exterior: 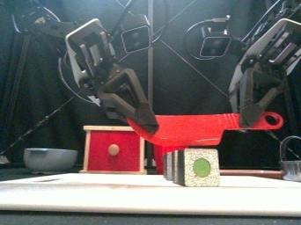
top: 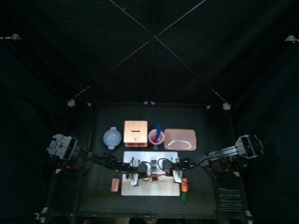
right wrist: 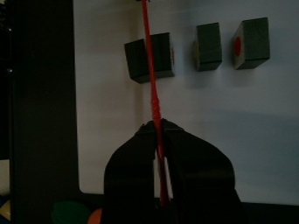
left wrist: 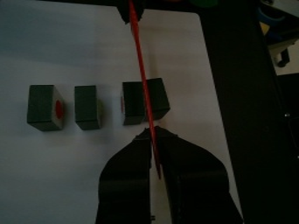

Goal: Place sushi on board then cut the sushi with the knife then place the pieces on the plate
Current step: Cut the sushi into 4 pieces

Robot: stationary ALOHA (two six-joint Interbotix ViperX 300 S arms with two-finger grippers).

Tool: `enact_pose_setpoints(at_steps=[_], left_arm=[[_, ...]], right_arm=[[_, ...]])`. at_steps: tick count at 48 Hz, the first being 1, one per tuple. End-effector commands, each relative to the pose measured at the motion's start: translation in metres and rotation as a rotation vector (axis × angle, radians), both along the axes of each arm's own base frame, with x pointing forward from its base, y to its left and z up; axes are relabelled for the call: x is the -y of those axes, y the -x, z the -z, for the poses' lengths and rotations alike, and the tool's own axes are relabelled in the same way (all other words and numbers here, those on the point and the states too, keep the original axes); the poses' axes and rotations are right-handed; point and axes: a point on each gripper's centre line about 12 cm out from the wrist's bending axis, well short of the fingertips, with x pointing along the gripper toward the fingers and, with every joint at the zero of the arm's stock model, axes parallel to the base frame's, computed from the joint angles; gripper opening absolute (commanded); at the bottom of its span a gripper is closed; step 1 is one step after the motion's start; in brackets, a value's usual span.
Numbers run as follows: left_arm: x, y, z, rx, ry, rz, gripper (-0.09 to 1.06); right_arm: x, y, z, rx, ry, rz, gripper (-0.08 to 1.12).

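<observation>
Front view, nearest first: the white cutting board (exterior: pixel 70 189) spans the foreground, and at its middle stands the sushi roll (exterior: pixel 194 167), dark green blocks with a green-centred face turned this way. Directly over it, at 12 o'clock, the red knife (exterior: pixel 194 130) lies level. I cannot tell whether its lower edge rests on the block tops or sits just clear of them. The left gripper (exterior: pixel 141 123) is clamped on the blade end and the right gripper (exterior: pixel 247 119) is clenched on the handle end.

The left wrist view shows two single pieces (left wrist: pixel 44 107) standing apart from a thicker block (left wrist: pixel 146 96), with the blade crossing that block near its middle (presumably the seam).

I judge that the cut in hand calls for both arms to sink together so the blade stays level. It should go straight down on the seam with no sideways drag, or the block may skid toward the loose pieces.

Farther back, at 10 o'clock of the roll, are the wooden box (exterior: pixel 114 149) and the blue-grey bowl (exterior: pixel 49 158). In the top view the pink tray (top: pixel 179 138) waits at 1 o'clock of the board, empty.
</observation>
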Motion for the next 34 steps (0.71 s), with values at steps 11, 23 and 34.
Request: enact_pose_setpoints(at_steps=[11,23,34], left_arm=[[0.010,-0.004,-0.007,0.024,0.009,0.017,0.45],[0.010,-0.004,0.001,0.003,0.011,0.011,0.45],[0.010,-0.004,0.015,-0.034,0.022,-0.008,0.45]], right_arm=[[0.001,-0.003,-0.001,0.006,-0.003,0.006,0.32],[0.001,-0.003,0.003,-0.006,-0.004,0.009,0.32],[-0.003,-0.005,0.015,-0.048,-0.016,0.016,0.32]])
